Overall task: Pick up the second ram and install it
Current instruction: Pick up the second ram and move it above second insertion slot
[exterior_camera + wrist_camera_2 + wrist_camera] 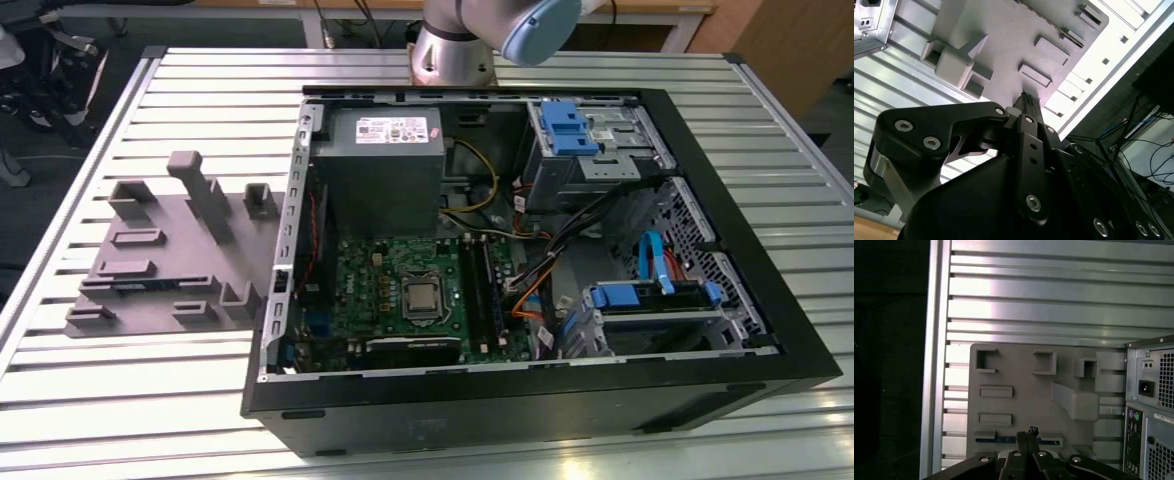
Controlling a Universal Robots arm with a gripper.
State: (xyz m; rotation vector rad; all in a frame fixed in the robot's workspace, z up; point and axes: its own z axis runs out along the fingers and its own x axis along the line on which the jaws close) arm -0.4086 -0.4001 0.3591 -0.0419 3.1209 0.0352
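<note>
One robot arm (451,45) rises at the far edge of a slatted metal table (134,400), on which an open computer case (534,405) lies on its side, with its power supply (378,150) and green motherboard (387,285) exposed. Just beside the case, toward the exterior view's left, lies a grey fixture plate (167,250) carrying raised blocks and shallow pockets. The second ram (995,439) is a thin dark strip with a bluish face. It sits in a long slot of that plate, well apart from the motherboard. The gripper (1027,433) hangs above the plate with its tip over the middle of the strip; tip and strip do not touch. Its fingers (1029,145) are pressed together into one narrow black blade in both wrist views, with only a hairline seam between them and nothing pinched. The case's rear panel (1149,405) — vent grille, mains socket and small ports — stands next to the plate in the first wrist view.
</note>
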